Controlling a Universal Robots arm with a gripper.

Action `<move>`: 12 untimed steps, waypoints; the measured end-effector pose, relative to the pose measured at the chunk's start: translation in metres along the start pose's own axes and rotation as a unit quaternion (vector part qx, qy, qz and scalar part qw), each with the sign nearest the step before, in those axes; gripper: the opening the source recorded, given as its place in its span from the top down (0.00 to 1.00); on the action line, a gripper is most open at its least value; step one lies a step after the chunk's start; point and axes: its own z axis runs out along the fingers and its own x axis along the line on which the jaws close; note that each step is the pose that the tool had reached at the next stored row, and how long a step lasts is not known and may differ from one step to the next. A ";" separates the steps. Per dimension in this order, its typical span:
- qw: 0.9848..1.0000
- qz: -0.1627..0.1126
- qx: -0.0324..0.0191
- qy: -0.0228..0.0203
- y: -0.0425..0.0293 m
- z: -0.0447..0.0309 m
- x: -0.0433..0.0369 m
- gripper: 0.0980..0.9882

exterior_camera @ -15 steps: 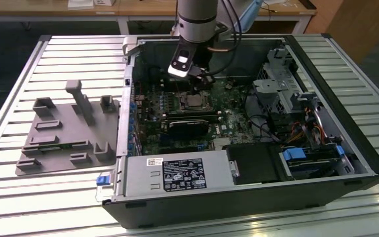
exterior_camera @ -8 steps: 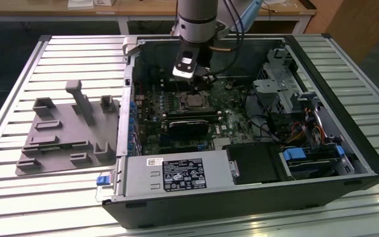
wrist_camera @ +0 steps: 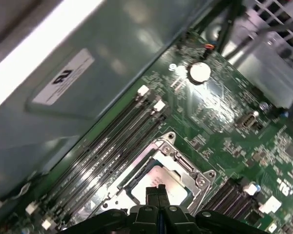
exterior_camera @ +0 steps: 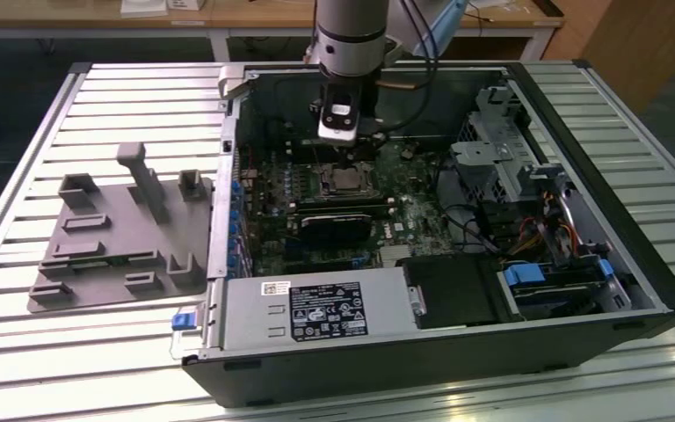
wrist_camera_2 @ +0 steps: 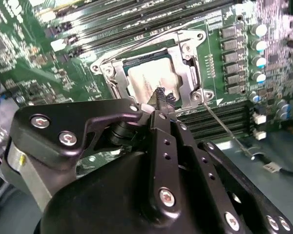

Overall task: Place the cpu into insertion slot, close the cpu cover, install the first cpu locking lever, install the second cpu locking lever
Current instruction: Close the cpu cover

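Observation:
The cpu (wrist_camera_2: 145, 78) (wrist_camera: 170, 184), a pale silver square, lies in the insertion slot (wrist_camera_2: 118, 90) on the green motherboard inside the open computer case. The dull silver cpu cover (wrist_camera_2: 188, 73) (wrist_camera: 186, 165) lies around the chip and frames it. One thin wire locking lever (wrist_camera_2: 225, 128) sticks out from the socket corner over the board. A second thin lever (wrist_camera_2: 151, 39) runs along the socket's other side. My gripper (wrist_camera_2: 161, 100) (wrist_camera: 156, 192) (exterior_camera: 353, 156) hangs just over the socket edge, its black fingers shut with nothing between them. In the exterior view the socket (exterior_camera: 344, 180) sits right below the arm.
Long black memory slots (wrist_camera_2: 112, 19) (wrist_camera: 102, 161) flank the socket. A black card (exterior_camera: 337, 229) lies just below the socket in the exterior view, with a grey power supply (exterior_camera: 314, 312) nearer and a metal drive cage (exterior_camera: 502, 158) on that view's right. A grey fixture plate (exterior_camera: 115, 237) rests outside the case.

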 end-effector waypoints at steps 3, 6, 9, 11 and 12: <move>1.000 -0.028 0.000 0.001 0.0000 0.0001 0.0000 1.00; 0.999 -0.054 0.000 0.002 0.0000 0.0001 0.0000 1.00; 0.997 -0.080 0.001 0.002 0.0000 0.0002 0.0000 1.00; 0.995 -0.099 0.001 0.003 0.0000 0.0004 0.0000 1.00; 0.994 -0.108 0.001 0.004 0.0000 0.0004 0.0000 1.00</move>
